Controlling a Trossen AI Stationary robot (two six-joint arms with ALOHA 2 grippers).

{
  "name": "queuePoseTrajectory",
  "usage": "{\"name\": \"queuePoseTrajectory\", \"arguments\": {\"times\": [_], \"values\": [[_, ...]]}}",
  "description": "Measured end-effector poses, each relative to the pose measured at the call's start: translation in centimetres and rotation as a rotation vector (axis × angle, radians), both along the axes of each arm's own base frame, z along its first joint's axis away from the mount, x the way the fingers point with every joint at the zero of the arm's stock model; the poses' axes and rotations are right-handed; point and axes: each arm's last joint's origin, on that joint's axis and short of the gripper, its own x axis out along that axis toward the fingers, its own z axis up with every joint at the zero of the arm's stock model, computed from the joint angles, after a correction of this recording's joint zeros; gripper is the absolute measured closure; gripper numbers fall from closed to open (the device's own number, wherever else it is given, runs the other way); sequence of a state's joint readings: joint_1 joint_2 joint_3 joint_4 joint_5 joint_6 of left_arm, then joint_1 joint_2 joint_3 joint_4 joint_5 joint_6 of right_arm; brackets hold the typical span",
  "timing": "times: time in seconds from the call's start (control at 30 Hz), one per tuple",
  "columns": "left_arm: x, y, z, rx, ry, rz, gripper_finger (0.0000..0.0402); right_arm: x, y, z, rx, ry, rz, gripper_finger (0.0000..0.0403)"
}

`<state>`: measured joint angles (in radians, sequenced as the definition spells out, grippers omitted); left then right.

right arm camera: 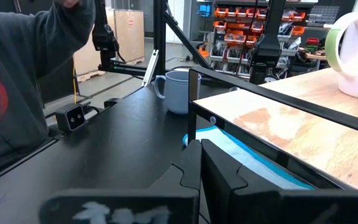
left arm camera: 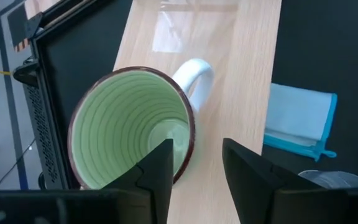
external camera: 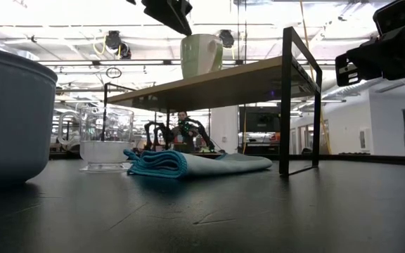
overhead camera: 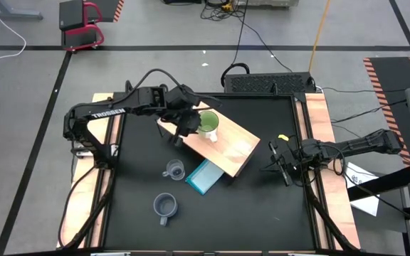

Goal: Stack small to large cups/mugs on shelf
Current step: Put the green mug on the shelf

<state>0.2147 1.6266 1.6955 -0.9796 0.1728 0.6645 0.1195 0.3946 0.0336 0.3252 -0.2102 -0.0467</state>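
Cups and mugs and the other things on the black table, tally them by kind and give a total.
Handled mugs: 2, lime-green mug with white handle, grey-blue mug
Clear glass cups: 1, clear glass cup
Light-blue folded cloths: 1, light-blue folded cloth
Light wooden shelves on dark legs: 1, light wooden shelf
Total: 5
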Motion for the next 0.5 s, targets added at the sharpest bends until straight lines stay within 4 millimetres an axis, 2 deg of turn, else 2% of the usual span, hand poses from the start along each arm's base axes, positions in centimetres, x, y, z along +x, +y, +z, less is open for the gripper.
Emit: {"name": "queuePoseTrajectory", "arguments": {"times": [0.13,0.5], "values": [[0.74,0.52,-0.91,-0.002,0.020,0.003,0.0261,0.00,0.00,0.00,0.001,0.000,0.000,0.0403],[0.85,0.89,-1.04,0.004,0.016,-0.007,0.0261,0.00,0.00,-0.02,-0.001,0.002,0.000,0.0403]]}}
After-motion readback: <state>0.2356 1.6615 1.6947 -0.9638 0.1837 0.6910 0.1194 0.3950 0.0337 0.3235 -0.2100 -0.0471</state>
